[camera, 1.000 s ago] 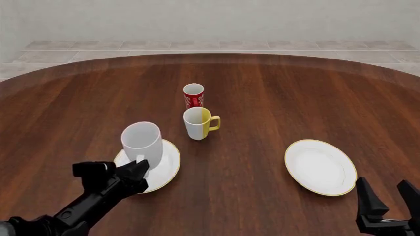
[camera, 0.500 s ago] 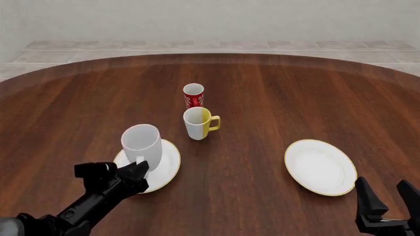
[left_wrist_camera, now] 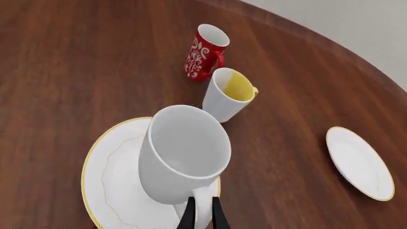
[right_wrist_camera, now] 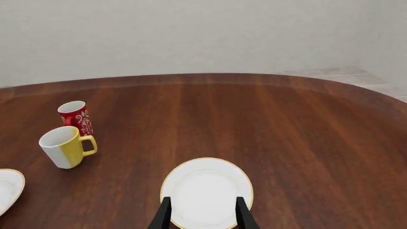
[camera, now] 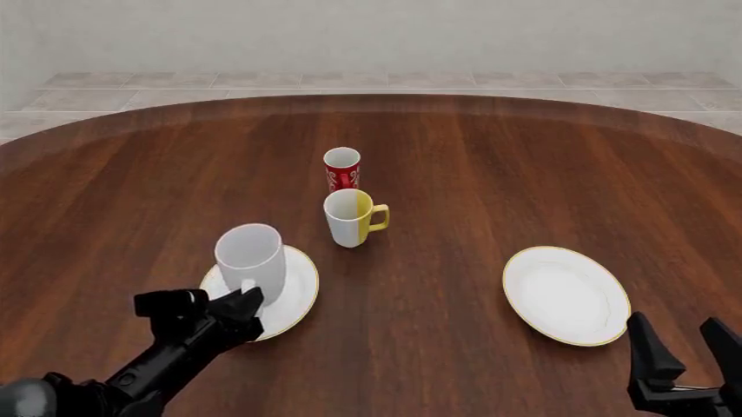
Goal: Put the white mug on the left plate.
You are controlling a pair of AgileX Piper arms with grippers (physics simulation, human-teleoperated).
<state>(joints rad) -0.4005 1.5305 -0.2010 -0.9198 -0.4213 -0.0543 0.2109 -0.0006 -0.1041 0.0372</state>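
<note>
In left wrist and front views, left claw (left_wrist_camera: 202, 217) pinching white mug (left_wrist_camera: 183, 152) handle.

light: bright, even | shadows: soft, faint | focus: sharp | glare: perhaps slight table (camera: 487, 156) sheen

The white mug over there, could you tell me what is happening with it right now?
The left gripper is shut on the handle of the white mug, holding it upright over the left plate; whether it touches the plate I cannot tell. The right gripper waits open near the other plate, holding nothing. A yellow-and-white mug and a red-and-white cup stand untouched farther back.
</note>
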